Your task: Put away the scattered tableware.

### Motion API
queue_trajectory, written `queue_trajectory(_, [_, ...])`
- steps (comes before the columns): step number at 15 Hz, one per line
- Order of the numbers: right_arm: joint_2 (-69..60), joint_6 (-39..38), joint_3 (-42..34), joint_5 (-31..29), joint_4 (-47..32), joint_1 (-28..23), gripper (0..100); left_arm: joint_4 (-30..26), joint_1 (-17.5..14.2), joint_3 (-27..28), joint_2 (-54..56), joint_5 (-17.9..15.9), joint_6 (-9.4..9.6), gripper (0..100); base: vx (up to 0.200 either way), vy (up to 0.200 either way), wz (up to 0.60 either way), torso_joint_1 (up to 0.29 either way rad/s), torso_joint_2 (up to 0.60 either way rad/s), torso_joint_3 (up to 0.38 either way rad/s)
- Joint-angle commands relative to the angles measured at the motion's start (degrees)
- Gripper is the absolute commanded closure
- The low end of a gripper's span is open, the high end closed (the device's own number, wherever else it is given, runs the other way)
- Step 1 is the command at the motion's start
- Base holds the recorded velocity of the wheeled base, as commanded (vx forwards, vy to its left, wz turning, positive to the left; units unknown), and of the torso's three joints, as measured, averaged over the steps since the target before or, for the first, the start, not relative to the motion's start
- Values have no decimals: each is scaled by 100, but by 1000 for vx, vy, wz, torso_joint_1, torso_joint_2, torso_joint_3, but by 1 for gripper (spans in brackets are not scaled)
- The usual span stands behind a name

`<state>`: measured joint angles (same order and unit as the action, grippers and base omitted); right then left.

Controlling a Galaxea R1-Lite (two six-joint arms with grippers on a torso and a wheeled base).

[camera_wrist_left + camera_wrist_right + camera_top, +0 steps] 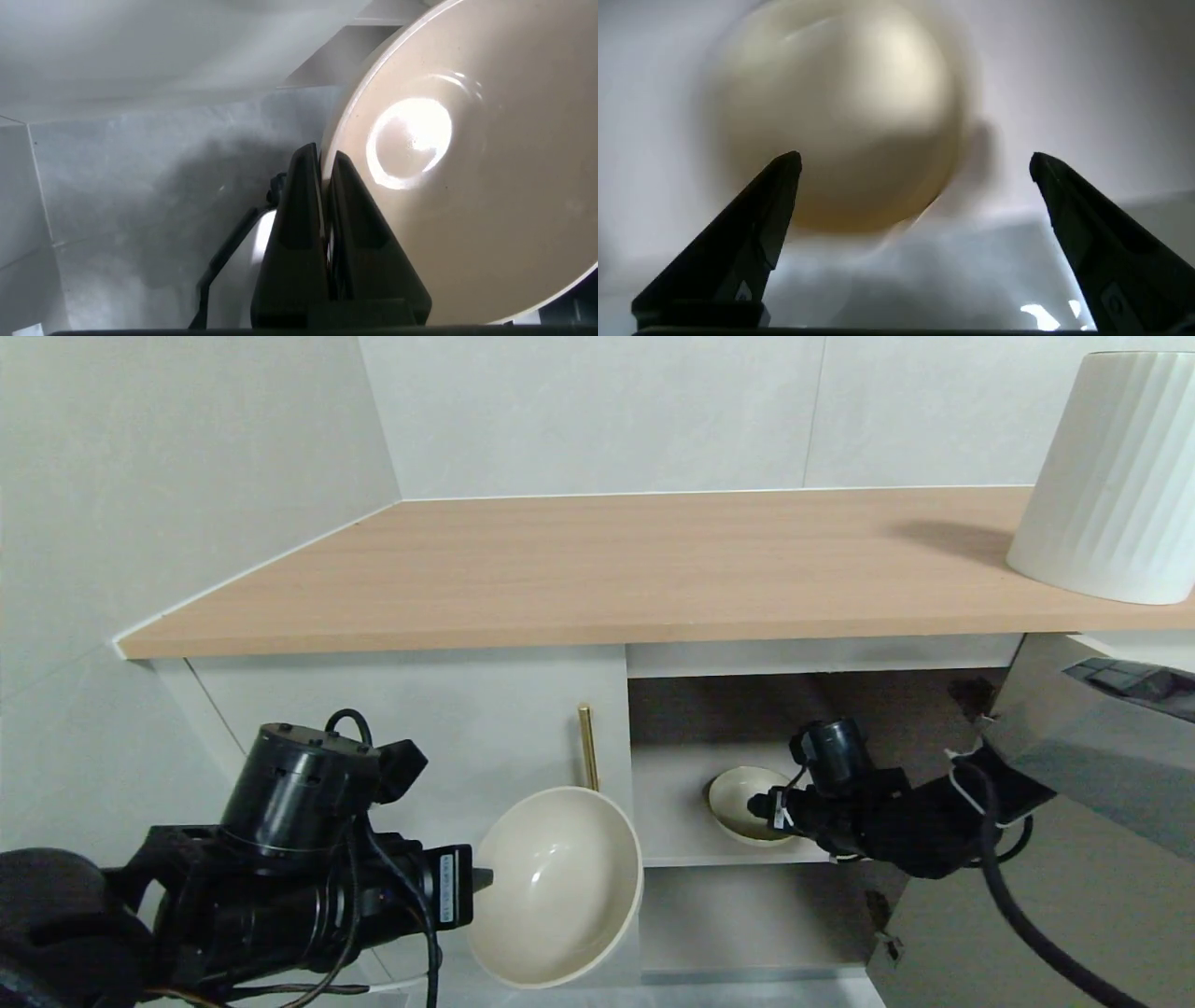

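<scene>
The left gripper point(481, 877) point(327, 187) is sitting at the lower centre of the head view, its jaws pinching the rim of the big bowl point(560, 887) point(467, 168), which is tilting on edge before the closed door point(420, 728). Right of centre, the right gripper point(761, 807) point(915, 163) is hanging inside the open cabinet with its jaws spread wide and gripping nothing, just beside the small bowl point(738, 798) point(850, 121), which is lying on the shelf point(672, 803).

1. A white sticker point(455, 889) on the left arm point(308, 896) carries dark print, too small to read.
2. A small white tag point(780, 814) by the right gripper point(756, 805) perhaps bears print; nothing legible.
</scene>
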<state>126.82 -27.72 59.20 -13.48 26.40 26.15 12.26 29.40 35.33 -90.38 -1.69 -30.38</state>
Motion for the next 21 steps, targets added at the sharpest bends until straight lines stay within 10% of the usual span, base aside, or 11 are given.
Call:
queue_trajectory(1, [-1432, 338, -945, 839, -30, 505, 0, 145, 426, 0, -498, 161, -258, 100, 0, 0, 0, 0, 0, 0])
queue_trajectory(7, [-3304, 1146, -1938, 1665, -637, 1586, 0, 127, 1349, 299, -1728, 1453, -1128, 100, 0, 0, 0, 0, 0, 0])
queue_trajectory(21, [-2109, 1278, -1938, 821, -496, 2254, 0, -84, 1832, 299, -1447, 1461, -1084, 100, 0, 0, 0, 0, 0, 0])
